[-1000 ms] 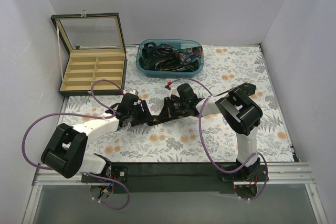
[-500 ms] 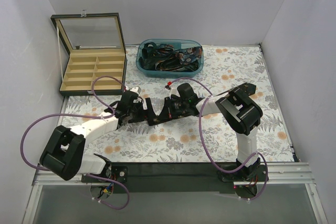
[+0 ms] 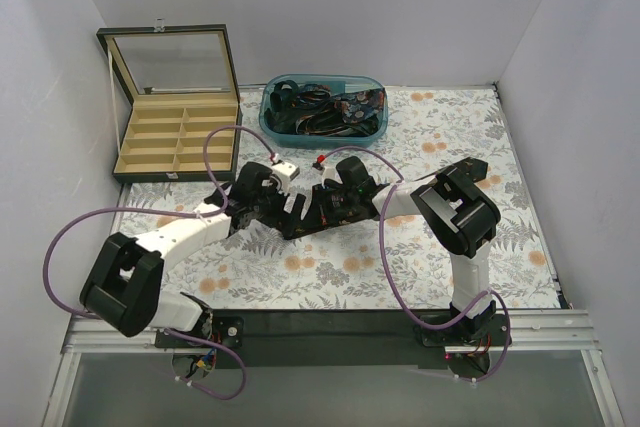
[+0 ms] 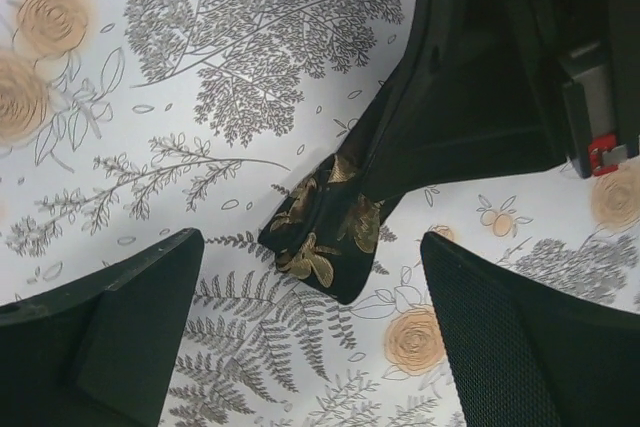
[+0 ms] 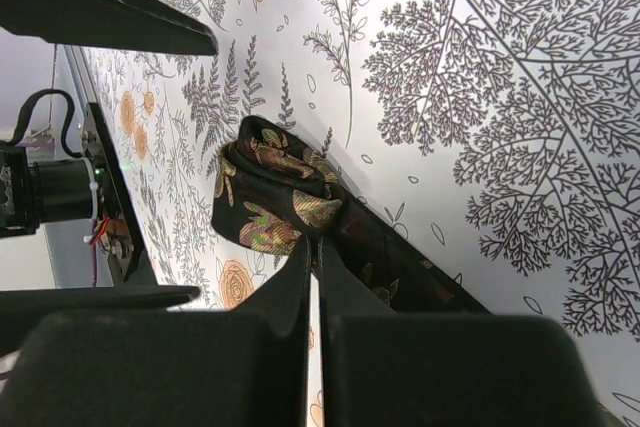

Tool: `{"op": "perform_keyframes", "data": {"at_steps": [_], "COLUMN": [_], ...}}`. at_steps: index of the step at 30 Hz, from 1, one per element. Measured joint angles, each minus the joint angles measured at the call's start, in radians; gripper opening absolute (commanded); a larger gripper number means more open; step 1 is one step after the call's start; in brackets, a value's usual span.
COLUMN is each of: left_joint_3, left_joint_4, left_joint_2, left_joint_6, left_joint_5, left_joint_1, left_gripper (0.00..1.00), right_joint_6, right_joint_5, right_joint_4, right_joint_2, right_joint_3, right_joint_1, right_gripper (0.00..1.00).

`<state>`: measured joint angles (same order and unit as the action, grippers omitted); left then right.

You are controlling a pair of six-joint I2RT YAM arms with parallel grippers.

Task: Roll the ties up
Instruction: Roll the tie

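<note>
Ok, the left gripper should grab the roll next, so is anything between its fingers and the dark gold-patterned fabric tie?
Nothing visible. The open left gripper straddles the rolled end of the dark gold-patterned fabric tie, with only bare floral tablecloth either side. The right gripper pinches the tie behind the roll.

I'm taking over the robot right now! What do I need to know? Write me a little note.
Left end effector: open, with the rolled end of the tie between its fingers, not gripped.
Right end effector: shut on the tie just behind the roll.
Things: this tie lies on the flowered table between the two arms. More ties are piled in the blue bin. The compartment box stands open at the far left.
Done: only a small roll started at one end.
Left: roll the rest of this tie, then the ones in the bin.
</note>
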<state>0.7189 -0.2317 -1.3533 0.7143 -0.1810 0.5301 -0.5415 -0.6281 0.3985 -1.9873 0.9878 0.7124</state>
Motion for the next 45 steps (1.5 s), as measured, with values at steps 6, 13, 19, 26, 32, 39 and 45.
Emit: {"op": "perform_keyframes", "data": {"at_steps": [6, 13, 19, 26, 32, 39, 45], "left_joint_3": [0.054, 0.072, 0.071, 0.056, 0.056, 0.048, 0.042], "left_joint_4": [-0.017, -0.051, -0.062, -0.069, -0.074, -0.079, -0.086], "left_joint_2": [-0.119, -0.187, -0.187, -0.187, -0.183, -0.172, -0.166], "left_joint_6": [-0.172, -0.266, -0.292, -0.305, -0.307, -0.314, -0.315], "left_joint_5": [0.003, 0.018, 0.026, 0.03, 0.017, -0.011, -0.04], "left_joint_1": [0.051, 0.073, 0.08, 0.098, 0.102, 0.103, 0.103], "left_gripper": [0.81, 0.7, 0.55, 0.38, 0.24, 0.14, 0.16], "right_joint_6": [0.01, 0.021, 0.023, 0.023, 0.022, 0.024, 0.025], "right_joint_5": [-0.001, -0.002, -0.002, -0.003, -0.004, -0.003, -0.004], "right_joint_4": [-0.008, -0.01, -0.011, -0.025, -0.031, -0.046, -0.057], "right_joint_2": [0.0, 0.0, 0.0, 0.0, 0.001, 0.021, 0.03], "right_joint_3": [0.005, 0.006, 0.006, 0.011, 0.011, 0.011, 0.011], "right_joint_1": [0.0, 0.0, 0.0, 0.0, 0.0, -0.001, -0.005], "right_gripper": [0.01, 0.01, 0.01, 0.09, 0.25, 0.3, 0.3]}}
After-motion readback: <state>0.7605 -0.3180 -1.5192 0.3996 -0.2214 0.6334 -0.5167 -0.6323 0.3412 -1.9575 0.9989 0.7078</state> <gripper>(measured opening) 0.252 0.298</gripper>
